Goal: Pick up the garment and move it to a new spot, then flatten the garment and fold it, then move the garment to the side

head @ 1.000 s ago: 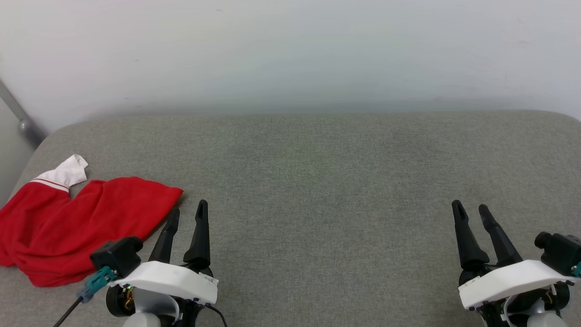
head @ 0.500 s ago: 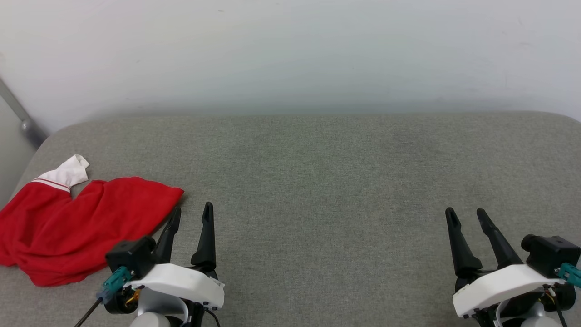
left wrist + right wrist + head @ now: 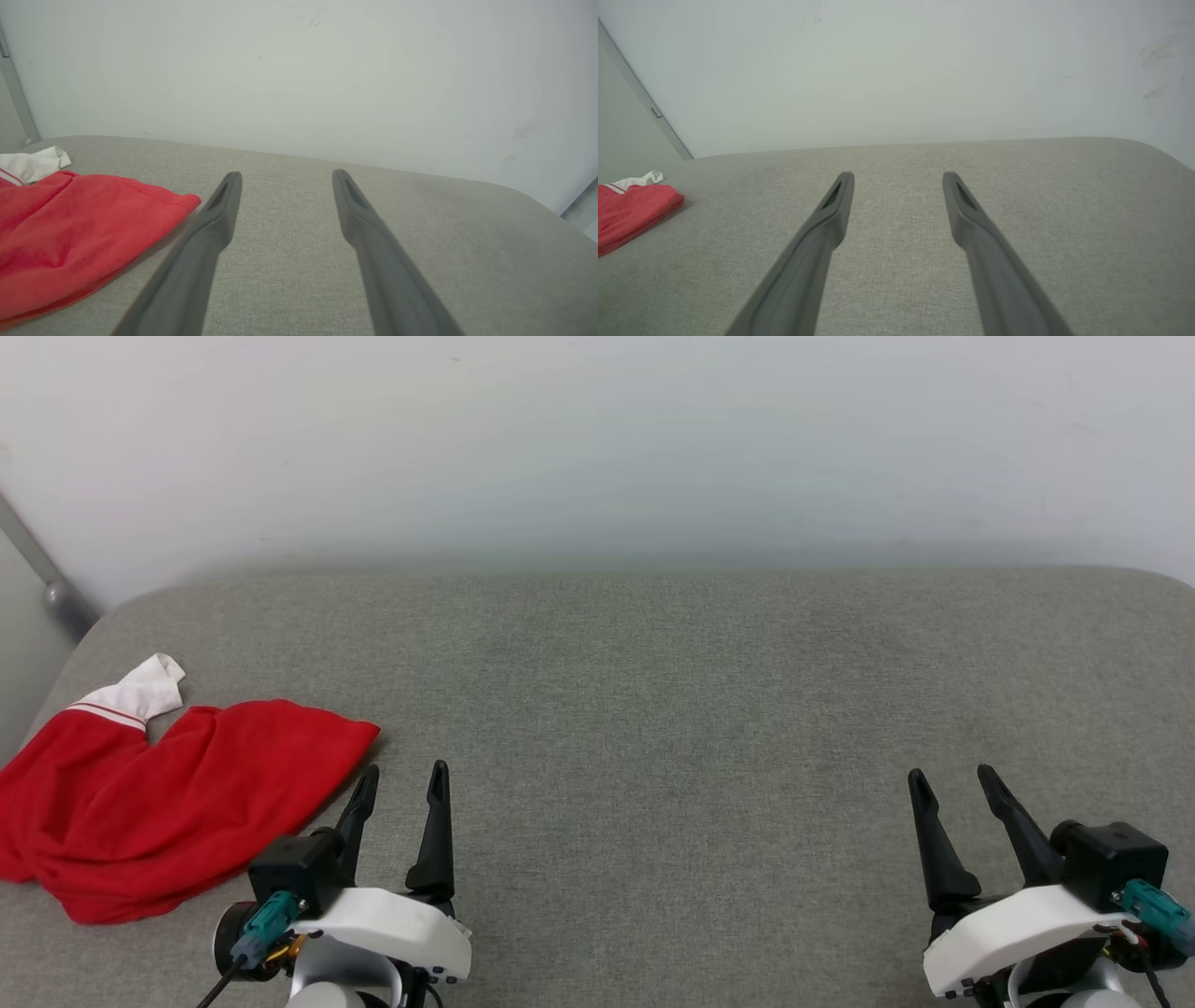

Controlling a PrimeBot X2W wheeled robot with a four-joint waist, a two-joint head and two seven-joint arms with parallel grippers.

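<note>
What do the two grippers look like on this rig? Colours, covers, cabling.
Left gripper and right gripper match. Each has two long, tapered black fingers, slotted near the tip, on a glossy white cover. A black wrist camera sits beside each, with a teal connector. A black cable leaves the left one.

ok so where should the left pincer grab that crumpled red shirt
Probably grip the pointed corner of the crumpled red jersey shirt, approaching from its side nearest the open left pincer: that corner juts out there, loose on the grey fabric surface.
</note>
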